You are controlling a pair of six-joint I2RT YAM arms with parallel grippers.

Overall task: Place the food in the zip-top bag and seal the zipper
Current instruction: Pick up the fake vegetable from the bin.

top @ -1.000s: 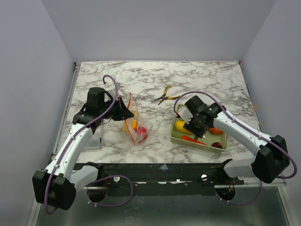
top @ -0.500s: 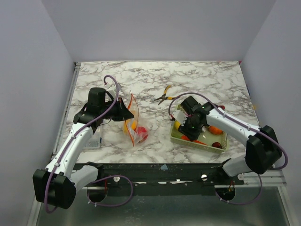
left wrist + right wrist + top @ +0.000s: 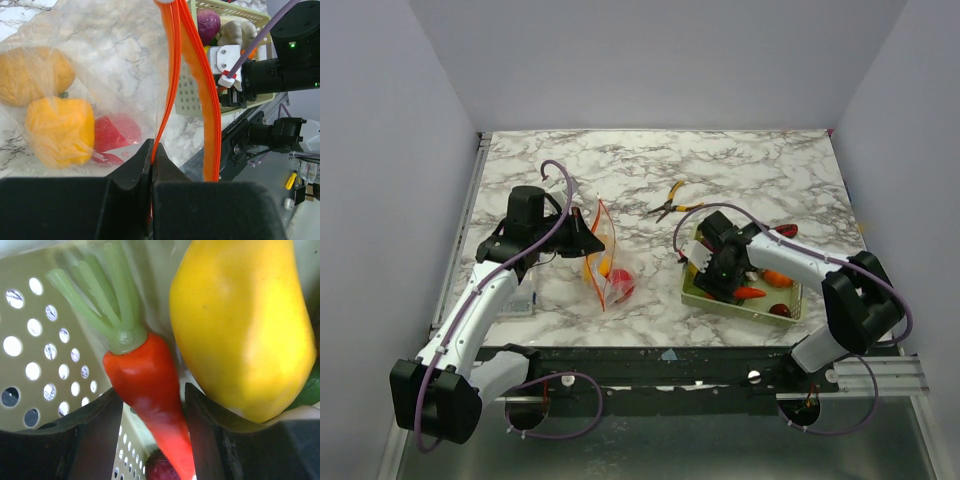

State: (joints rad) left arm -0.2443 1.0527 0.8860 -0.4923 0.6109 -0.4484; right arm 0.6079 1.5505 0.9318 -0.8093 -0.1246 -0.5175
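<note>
Inside the zip-top bag [image 3: 120, 45], three foods [image 3: 60, 130]; left fingers [image 3: 125, 200] tight on its zipper [image 3: 172, 75], right fingers [image 3: 90, 440] seemingly apart astride one carrot [image 3: 145, 385].

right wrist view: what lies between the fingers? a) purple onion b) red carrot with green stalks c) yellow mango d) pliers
b: the carrot lies between the fingers of the right gripper, with the mango beside it.
</note>
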